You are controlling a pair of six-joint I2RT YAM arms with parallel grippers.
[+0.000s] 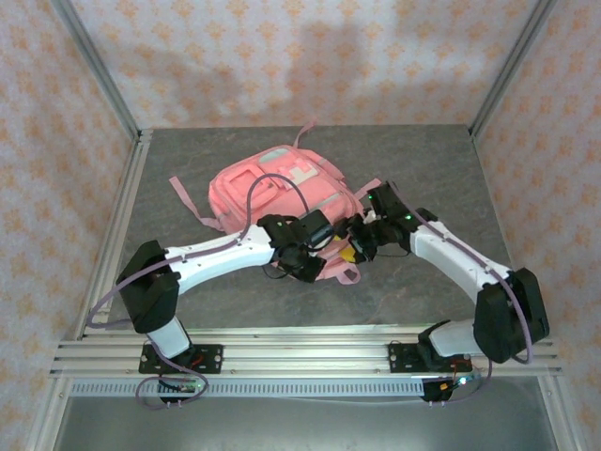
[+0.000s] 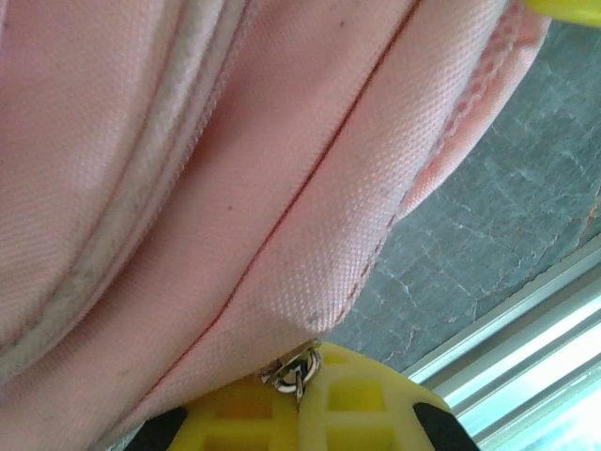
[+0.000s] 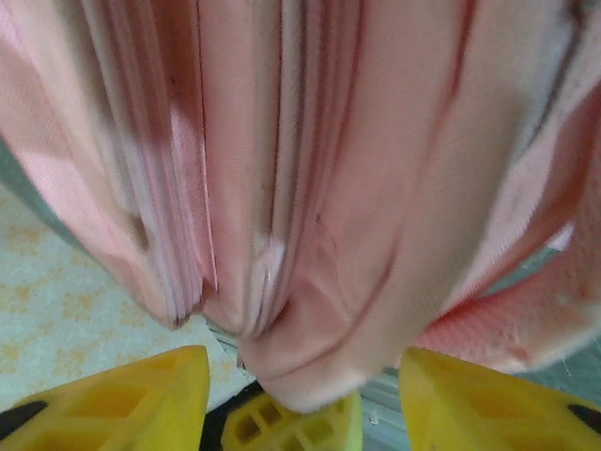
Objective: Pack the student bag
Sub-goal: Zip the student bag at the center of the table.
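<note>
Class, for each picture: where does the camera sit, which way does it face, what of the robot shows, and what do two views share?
Top external: above and behind the bases, looking down at the table; both arms, left gripper and right gripper at the student bag.
Left wrist: on the left arm, facing the bag's side; yellow fingers shut on a zip pull.
Right wrist: on the right arm, facing bunched bag fabric; yellow fingers apart.
Shared: both wrist views see pink fabric.
</note>
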